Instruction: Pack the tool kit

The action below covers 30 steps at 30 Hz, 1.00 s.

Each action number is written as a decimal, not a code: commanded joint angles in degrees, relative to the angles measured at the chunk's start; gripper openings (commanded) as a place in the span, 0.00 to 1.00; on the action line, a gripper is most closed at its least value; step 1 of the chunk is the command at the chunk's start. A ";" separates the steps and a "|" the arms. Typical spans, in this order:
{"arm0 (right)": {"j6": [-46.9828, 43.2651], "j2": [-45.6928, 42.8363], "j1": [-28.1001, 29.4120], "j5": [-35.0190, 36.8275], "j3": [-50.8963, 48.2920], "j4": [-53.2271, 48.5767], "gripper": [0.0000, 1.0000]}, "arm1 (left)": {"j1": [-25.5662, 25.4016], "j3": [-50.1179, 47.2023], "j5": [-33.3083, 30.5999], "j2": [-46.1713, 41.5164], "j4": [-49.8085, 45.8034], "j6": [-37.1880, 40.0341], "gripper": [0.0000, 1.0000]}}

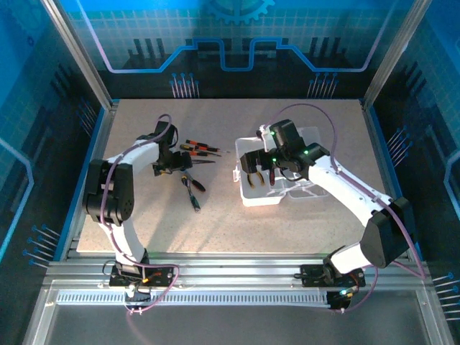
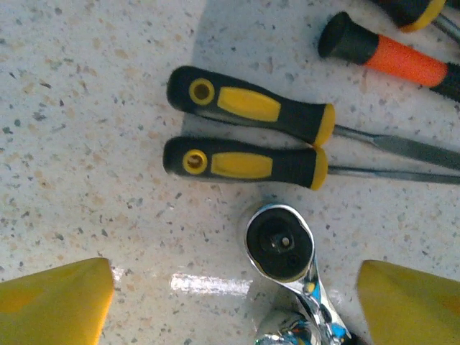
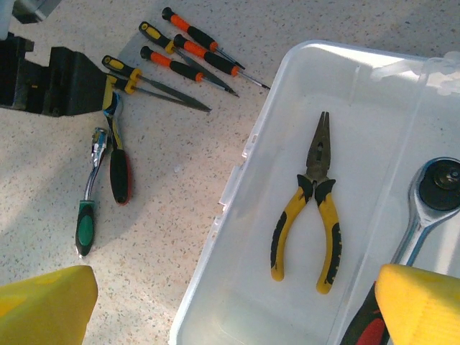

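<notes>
the left hand [image 2: 233, 287] is straddling a ratchet [image 2: 279, 248] left of the case [image 3: 374, 122], wide open and empty, probably to grab it; the right hand [image 3: 236, 287] is hovering open and empty above the case

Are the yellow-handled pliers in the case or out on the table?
In. The pliers lie flat on the floor of the clear case, jaws closed, beside a ratchet.

On the desk [image 1: 237, 233], the case [image 3: 237, 237] sits to the right, with pliers [image 3: 309, 208] and a ratchet [image 3: 438, 183] lying side by side inside it. Screwdrivers [image 1: 201, 149] cluster to its left, with two more ratchets [image 3: 85, 223] on their near side.
</notes>
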 commanded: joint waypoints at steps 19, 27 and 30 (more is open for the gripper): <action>-2.20 2.01 0.62 -2.28 1.21 -0.84 1.00 | 2.42 9.11 -1.11 9.58 -0.67 0.38 0.50; -2.47 2.52 0.60 -2.64 1.74 -1.02 1.00 | 2.77 12.62 -1.88 12.18 -3.15 1.87 0.38; -2.54 2.61 0.65 -2.74 1.83 -1.10 1.00 | 2.83 13.45 -1.88 13.10 -3.69 2.35 0.35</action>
